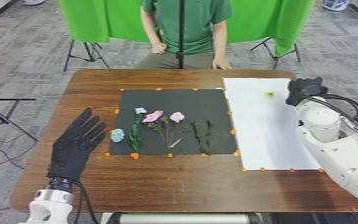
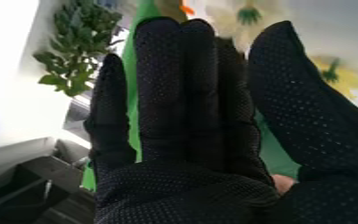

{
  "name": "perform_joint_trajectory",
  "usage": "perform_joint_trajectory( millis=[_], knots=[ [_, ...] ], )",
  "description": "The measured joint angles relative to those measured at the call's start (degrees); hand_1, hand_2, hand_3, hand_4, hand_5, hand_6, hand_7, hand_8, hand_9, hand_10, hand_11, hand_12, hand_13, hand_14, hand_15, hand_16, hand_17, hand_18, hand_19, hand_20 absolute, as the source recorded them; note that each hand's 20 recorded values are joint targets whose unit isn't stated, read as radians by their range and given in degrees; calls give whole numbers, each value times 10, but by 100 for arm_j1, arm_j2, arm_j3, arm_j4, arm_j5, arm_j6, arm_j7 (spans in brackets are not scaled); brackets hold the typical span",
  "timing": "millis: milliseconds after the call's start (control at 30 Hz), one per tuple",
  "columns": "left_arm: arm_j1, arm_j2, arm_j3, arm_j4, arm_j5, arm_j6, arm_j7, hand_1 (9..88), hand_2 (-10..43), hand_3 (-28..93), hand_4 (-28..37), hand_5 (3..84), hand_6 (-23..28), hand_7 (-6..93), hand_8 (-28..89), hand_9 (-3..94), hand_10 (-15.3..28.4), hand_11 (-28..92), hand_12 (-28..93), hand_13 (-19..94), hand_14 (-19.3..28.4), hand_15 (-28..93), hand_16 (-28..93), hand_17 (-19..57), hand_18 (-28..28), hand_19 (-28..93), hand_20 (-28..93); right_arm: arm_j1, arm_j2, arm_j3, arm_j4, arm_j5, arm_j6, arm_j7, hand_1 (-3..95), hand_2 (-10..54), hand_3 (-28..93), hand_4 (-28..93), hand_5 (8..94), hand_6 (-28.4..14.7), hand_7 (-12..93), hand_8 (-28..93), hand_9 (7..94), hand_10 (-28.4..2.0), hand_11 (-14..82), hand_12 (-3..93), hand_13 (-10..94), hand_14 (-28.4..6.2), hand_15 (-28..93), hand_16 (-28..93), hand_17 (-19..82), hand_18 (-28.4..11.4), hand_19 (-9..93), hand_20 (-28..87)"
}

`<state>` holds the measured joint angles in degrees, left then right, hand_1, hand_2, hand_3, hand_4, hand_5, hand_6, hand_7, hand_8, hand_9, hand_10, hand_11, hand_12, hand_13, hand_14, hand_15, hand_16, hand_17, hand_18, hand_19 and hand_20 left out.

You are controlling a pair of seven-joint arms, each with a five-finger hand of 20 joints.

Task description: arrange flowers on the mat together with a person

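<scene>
Two pink flowers [image 1: 152, 116] lie on the dark mat [image 1: 202, 100], heads toward the table's [image 1: 158, 190] far edge, their thin stems running toward the near edge. To their left, a leafy stem [image 1: 135, 137] has its long axis far to near, with a pale blue bloom [image 1: 140, 110] at its far end; a rounded blue bloom [image 1: 117, 135] sits near the mat's left edge. Green sprigs [image 1: 202, 135] lie right of the pink flowers, also lengthwise. A yellow-green piece [image 1: 270, 93] is on the white mat's [image 1: 273, 130] far part. Left hand [image 1: 78, 142]: at the table's left, fingers extended and slightly spread, pointing far. Right hand [image 1: 305, 90]: beside the white mat's far right; the wrist view records straight fingers and thumb set wide. Beyond them, a pale flower [image 2: 248, 15] and a yellow flower [image 2: 330, 72] appear blurred.
</scene>
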<state>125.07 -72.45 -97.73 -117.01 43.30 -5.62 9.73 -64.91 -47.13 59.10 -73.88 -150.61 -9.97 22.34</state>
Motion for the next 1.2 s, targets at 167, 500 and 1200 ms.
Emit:
perform_joint_trajectory(
  millis=[167, 500, 1200],
  knots=[
    [-8, 2, 0, 7, 0, 0, -5, 265, 21, 717, -242, 312, 26, 135, -84, 261, 111, 134, 143, 211, 146, 187, 29, -118, 222, 435, 84, -12, -31, 19, 148, 14, 158, -60, 517, -95, 763, -282, 677, 33, 523, -33, 857, -39, 231, 497, 767, -35, 600, 265, 276, -173, 749, 394],
    [-13, 4, 1, 7, -2, 0, -5, 265, 19, 719, -244, 313, 26, 135, -84, 261, 110, 133, 144, 211, 146, 189, 30, -118, 222, 434, 84, -205, 74, -160, -136, 834, 1594, -197, 503, -95, 813, -283, 689, 27, 538, -47, 870, -47, 234, 501, 774, -38, 608, 274, 281, -174, 757, 398],
    [-80, -12, 26, 25, 2, -29, -72, 265, 19, 717, -248, 313, 26, 136, -84, 261, 110, 134, 144, 212, 145, 191, 29, -118, 222, 435, 84, 136, -893, -1300, -945, 885, 1470, -1809, 490, -95, 822, -264, 677, 33, 547, -47, 865, -52, 223, 499, 762, -37, 594, 305, 272, -174, 749, 402]
  ],
)
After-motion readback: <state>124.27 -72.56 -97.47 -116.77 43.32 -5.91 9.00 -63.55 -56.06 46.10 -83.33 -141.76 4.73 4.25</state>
